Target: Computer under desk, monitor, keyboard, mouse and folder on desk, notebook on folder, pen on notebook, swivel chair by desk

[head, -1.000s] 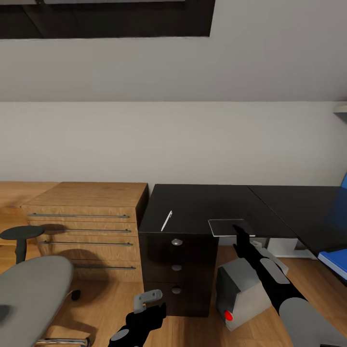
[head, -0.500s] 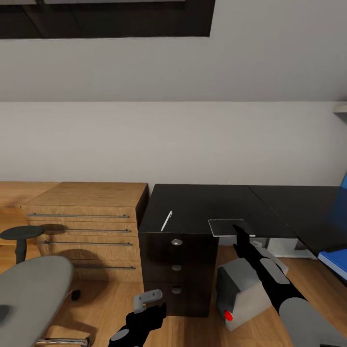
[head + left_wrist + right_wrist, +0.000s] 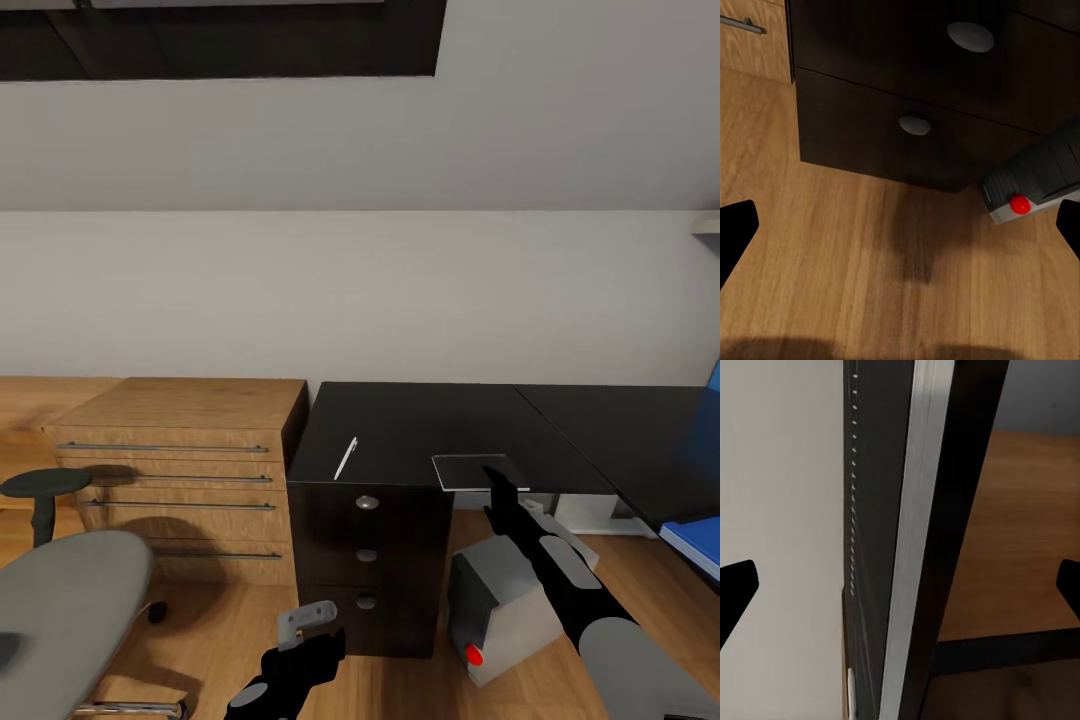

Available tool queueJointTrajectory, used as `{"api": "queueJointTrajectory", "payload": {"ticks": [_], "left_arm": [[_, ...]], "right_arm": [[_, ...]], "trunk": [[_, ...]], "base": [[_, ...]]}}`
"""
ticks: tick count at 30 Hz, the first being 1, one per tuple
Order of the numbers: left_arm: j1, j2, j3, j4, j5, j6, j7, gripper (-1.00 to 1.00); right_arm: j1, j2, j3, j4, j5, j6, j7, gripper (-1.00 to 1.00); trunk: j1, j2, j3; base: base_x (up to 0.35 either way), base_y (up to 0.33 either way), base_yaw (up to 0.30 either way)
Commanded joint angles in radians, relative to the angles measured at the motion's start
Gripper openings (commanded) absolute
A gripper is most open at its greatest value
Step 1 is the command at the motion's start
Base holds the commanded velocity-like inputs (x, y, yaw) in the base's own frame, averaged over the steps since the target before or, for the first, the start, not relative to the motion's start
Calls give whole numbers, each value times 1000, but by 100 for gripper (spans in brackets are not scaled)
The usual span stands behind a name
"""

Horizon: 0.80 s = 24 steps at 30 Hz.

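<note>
Glossy black table point(image 3: 420, 420) carries the notebook point(image 3: 480, 471) at its front edge, the pen point(image 3: 346, 458) beside it, and the right end effector point(image 3: 497, 487), fingers spread and empty, could nudge the notebook off onto the computer point(image 3: 505, 605) below.

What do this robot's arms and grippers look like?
Both arms are matte black with oval grey patches. The left gripper has black fingers; the right gripper looks black. In both wrist views the fingertips show as plain black wedges. No cables visible.
</note>
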Motion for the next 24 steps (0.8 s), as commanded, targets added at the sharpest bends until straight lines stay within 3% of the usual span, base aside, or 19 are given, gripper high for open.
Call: {"api": "queueJointTrajectory", "payload": {"ticks": [1, 2, 24], "left_arm": [[-1, 0, -1, -1, 10, 1, 10, 100], [-1, 0, -1, -1, 10, 1, 10, 100], [-1, 0, -1, -1, 10, 1, 10, 100]], "right_arm": [[-1, 0, -4, 0, -6, 6, 2, 100], [-1, 0, -4, 0, -6, 6, 2, -100], [-1, -1, -5, 0, -7, 6, 2, -100]], "trunk": [[0, -1, -1], [0, -1, -1], [-8, 13, 5]], "base": [[0, 0, 0], [0, 0, 0], [0, 0, 0]]}}
